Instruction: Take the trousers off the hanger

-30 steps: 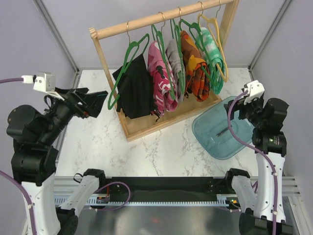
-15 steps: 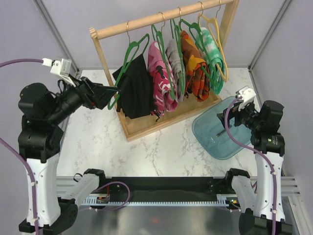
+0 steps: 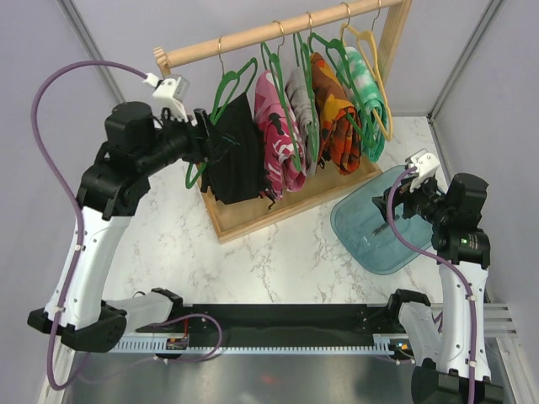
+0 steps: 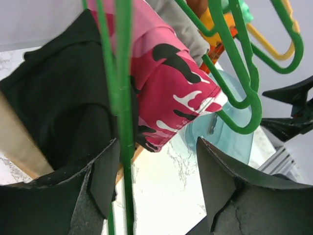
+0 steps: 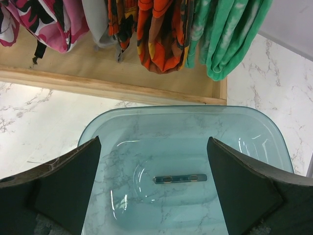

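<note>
Several trousers hang folded on hangers on a wooden rack: black trousers, pink camouflage, grey, orange-patterned and green-white. My left gripper is open at the left side of the black trousers. In the left wrist view the green hanger's wire runs between its fingers, close to the left one, with the black trousers and the pink camouflage ones just beyond. My right gripper is open and empty above the blue basin.
The rack's wooden base lies on the marble table. The clear blue basin sits at the right, near the rack's right end. A yellow hanger hangs at the rack's far right. Grey walls close the cell.
My left arm has swung down and to the right, bringing its open gripper from the left of the table to the black trousers' hanger. My right gripper dipped slightly toward the basin.
</note>
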Robot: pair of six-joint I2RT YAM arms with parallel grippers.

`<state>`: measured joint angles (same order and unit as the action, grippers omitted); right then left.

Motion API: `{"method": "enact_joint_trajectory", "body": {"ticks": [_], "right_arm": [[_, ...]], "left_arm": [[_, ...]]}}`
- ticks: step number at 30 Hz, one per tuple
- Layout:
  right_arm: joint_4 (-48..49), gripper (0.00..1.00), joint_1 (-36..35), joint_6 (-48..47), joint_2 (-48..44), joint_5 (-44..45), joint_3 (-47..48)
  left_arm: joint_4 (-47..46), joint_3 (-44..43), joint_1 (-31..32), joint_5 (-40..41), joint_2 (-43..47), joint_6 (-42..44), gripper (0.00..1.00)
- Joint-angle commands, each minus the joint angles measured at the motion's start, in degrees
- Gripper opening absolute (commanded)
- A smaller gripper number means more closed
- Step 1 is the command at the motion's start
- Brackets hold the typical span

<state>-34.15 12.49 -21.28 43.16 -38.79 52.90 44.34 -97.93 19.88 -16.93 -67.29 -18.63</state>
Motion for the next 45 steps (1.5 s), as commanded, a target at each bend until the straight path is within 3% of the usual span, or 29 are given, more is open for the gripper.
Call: {"method": "enact_joint_trajectory", "body": {"ticks": [1,5,6,8,18,24,30,38,40,45], "right_arm": [[0.1,0.98,0.0,-0.7,-0.5,-1.8,0.7],[-0.7,0.98,0.0,-0.9,-0.4,-2.0,1.6],[-0.9,0.98,0.0,-0.9,-0.5,-2.1,2.0],[-1.5,0.98,0.1,-0.9,-0.4,-2.6,2.5],[-4.3,0.98,0.0,0.4,0.1,-9.7,5.4],[-5.5,0.98,0.0,0.0,-0.4,-12.2,5.3],[-9.4,0.98,-0.1,-7.1,-1.2,-18.2,4.8],[-17.2,0.98,-0.7,-24.6,-1.2,-32.0,0.8],[-19.9,0.98,-1.8,-27.8,0.1,-32.5,0.4],[-19.0,0.98,-12.2,-30.8,2.7,-26.9,-0.3]], "left_arm": [[0.6,-3.5,5.9,15.7,-1.4,5.9,0.66],[0.9,-4.3,7.5,24.7,-3.9,9.6,0.41],[0.9,-4.5,7.5,26.2,-4.3,10.1,0.25],[0.9,-6.0,8.2,27.0,-5.6,11.4,0.02],[0.3,-19.7,14.2,27.1,-8.6,14.1,0.02],[-0.7,-20.9,14.8,26.2,-5.7,13.3,0.02],[-0.6,-15.4,14.8,23.5,-0.8,11.5,0.02],[-0.2,-3.1,14.8,18.4,11.6,6.9,0.02],[0.0,-1.0,14.8,17.2,14.0,5.6,0.02],[-0.2,6.3,14.8,12.0,21.1,3.4,0.02]]}}
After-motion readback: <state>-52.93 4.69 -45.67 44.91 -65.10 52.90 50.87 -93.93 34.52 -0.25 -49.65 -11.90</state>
